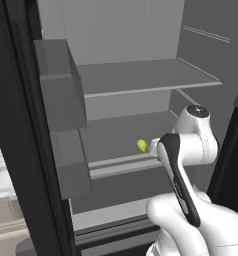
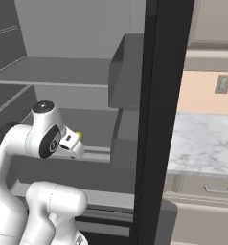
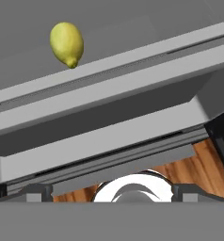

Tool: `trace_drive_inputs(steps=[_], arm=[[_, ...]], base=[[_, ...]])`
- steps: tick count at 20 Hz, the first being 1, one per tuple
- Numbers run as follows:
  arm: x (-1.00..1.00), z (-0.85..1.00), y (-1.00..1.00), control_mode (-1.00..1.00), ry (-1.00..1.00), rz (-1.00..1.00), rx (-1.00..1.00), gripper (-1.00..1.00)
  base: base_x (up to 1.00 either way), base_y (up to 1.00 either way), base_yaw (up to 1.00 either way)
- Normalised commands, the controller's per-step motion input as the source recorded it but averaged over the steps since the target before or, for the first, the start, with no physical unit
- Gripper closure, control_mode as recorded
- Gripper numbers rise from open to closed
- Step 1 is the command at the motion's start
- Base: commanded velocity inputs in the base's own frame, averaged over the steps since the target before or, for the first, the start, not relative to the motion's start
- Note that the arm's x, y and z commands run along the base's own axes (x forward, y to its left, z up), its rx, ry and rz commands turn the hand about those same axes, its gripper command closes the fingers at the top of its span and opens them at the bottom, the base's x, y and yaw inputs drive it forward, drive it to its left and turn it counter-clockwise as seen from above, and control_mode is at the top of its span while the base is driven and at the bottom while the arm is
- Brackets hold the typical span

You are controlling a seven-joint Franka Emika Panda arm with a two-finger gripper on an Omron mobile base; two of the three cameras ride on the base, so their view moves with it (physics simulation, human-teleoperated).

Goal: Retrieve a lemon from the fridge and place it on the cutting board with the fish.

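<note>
The fridge [image 1: 141, 77] stands open, showing grey shelves. A small yellow-green lemon [image 1: 141, 145] lies alone on the lower shelf near its front edge; from the right base it is the lemon [image 2: 79, 136] peeking out just behind my hand. In the hand view the lemon [image 3: 67, 44] sits at the upper left, past the shelf's front lip. My gripper [image 3: 115, 194] is open, its two dark fingertips [image 3: 36, 193] wide apart with nothing between them, a short way in front of and above the lemon. The cutting board and the fish are out of view.
A grey door bin [image 1: 61, 90] juts out on the left door, and another bin [image 2: 128, 72] hangs on the right door. The black door edge [image 2: 159, 119] stands close to my right. A marble counter [image 2: 207, 139] lies beyond it. Wooden floor [image 3: 203, 162] shows below the fridge.
</note>
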Motion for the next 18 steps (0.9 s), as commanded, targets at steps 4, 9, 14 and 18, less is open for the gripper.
trace_drive_inputs(steps=[4,9,14,18], arm=[[0.00,0.00,0.00,1.00,0.00,0.00,0.00,-1.00],[0.06,0.00,0.00,-1.00,0.00,0.00,0.00,-1.00],[0.31,-0.01,0.00,-1.00,-0.03,0.06,0.00,-1.00],[0.61,-0.01,0.00,-1.00,-0.12,0.04,0.00,-1.00]], base=[[0.60,0.00,0.10],[0.32,0.00,0.06],[0.00,0.00,0.00],[0.00,0.00,0.00]])
